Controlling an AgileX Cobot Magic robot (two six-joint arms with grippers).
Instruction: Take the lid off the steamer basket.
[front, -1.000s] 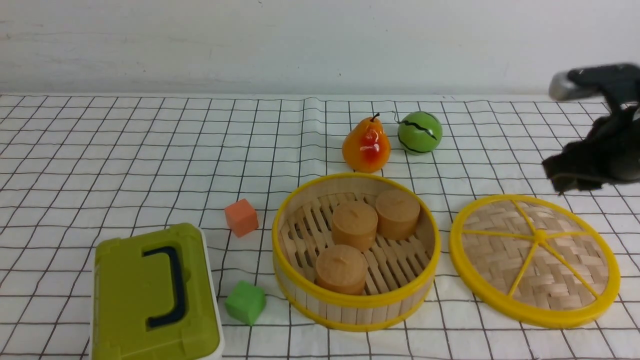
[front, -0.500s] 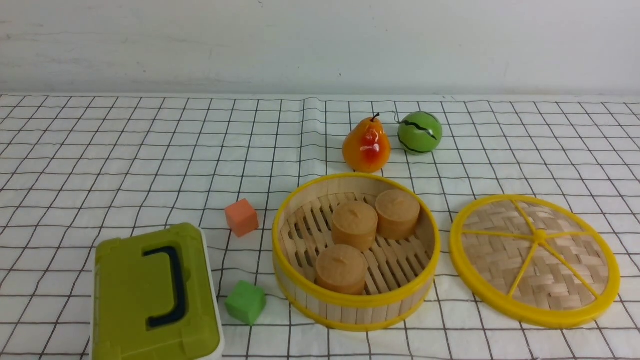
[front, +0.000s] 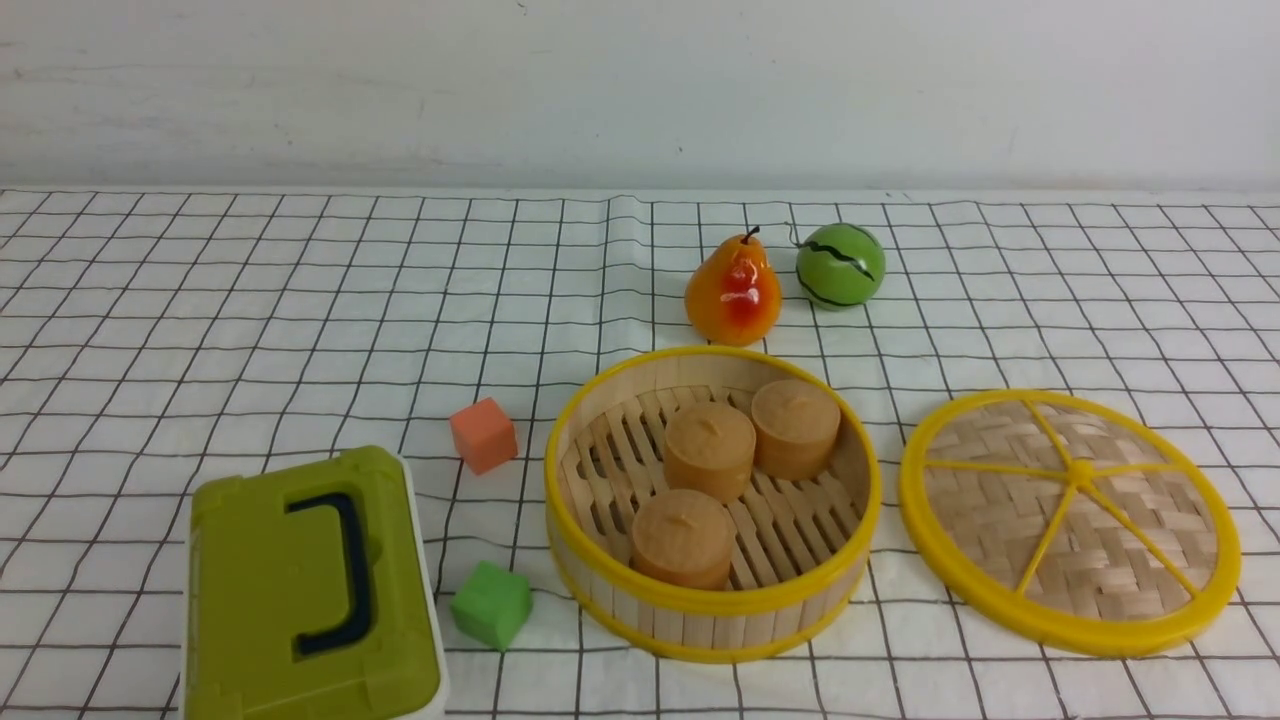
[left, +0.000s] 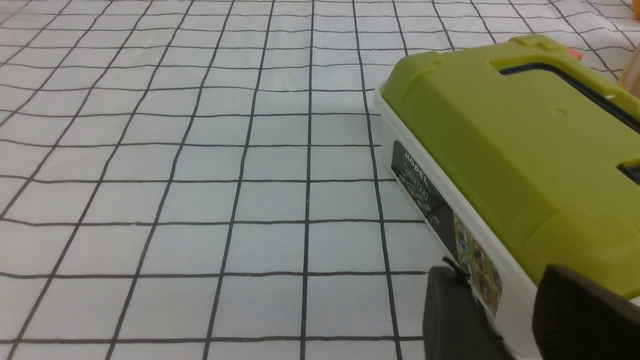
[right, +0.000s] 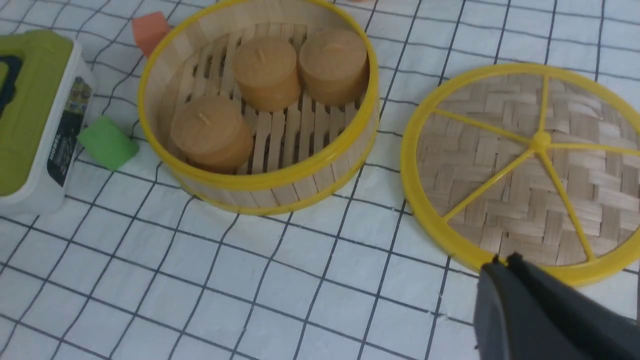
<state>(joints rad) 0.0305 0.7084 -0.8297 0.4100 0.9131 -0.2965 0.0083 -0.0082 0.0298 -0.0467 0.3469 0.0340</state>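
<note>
**Lid** (front: 1070, 520): woven bamboo disc with yellow rim and spokes. It lies flat on the bench (front: 250, 300), just beside the steamer basket on the robot's right. The two rims are close, but a strip of cloth shows between them.

**Steamer basket** (front: 700, 625): uncovered and upright, near the bench centre. It holds three tan cylindrical cakes (front: 709, 450) on the slatted floor.

**Right gripper** (right: 502, 262): seen only in its wrist view, above the near edge of the lid. The fingertips appear pressed together, with nothing between them.

**Left gripper** (left: 500, 300): seen only in its wrist view, fingers spread and empty, close to the olive-green box (front: 290, 600).

**Other items:**
- Toy pear (front: 733, 290) and green striped ball (front: 840, 264), side by side beyond the basket.
- Orange cube (front: 483, 434) and green cube (front: 491, 604), between the box and the basket.

**Step in hand:** judged complete, since the lid is off and set down clear of the basket. Neither arm shows in the front view.

**Next move:** nothing more seems needed than keeping both arms clear. Any further motion should avoid nudging the lid toward the basket.
</note>
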